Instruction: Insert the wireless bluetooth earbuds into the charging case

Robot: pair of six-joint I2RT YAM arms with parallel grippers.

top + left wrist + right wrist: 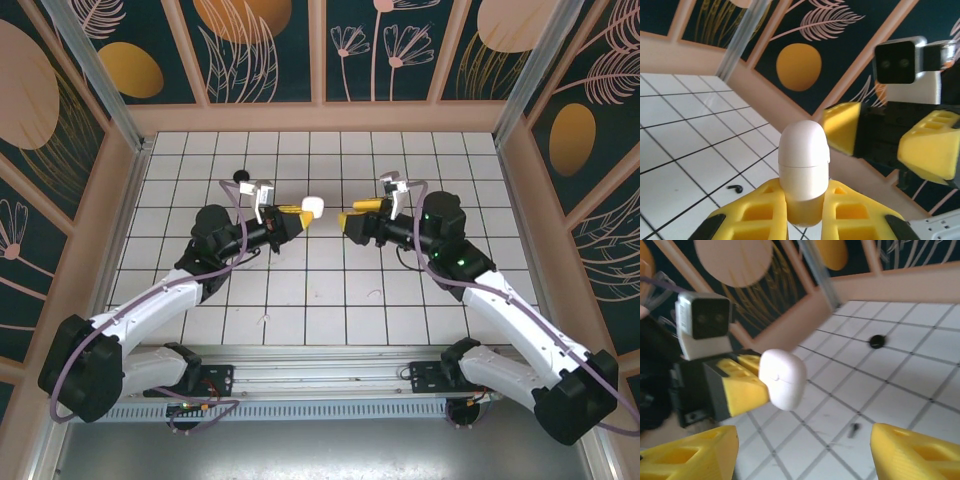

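L gripper is pinching the charging case by one end, mid-frame, R gripper is gaping empty near it, earbud is lying lower left in L wrist view on tile; R isn't touching case

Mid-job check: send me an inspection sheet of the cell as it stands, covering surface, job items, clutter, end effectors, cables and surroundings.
Surface: white tiled table, faint scuffs.
Job's things: small glossy white plastic charging case, lid closed, held off the table; tiny black comma-shaped earbud lying on a tile beyond it; small black rounded piece on the far-left tiles, perhaps the second earbud, too small to tell.
Clutter: nothing seen.
End effectors: left end effector shut on the case; right end effector open, facing the case, not touching.
Cables: purple-grey cables along both arms, off the job's things.
Surroundings: dark floral wall panels in peach frames.
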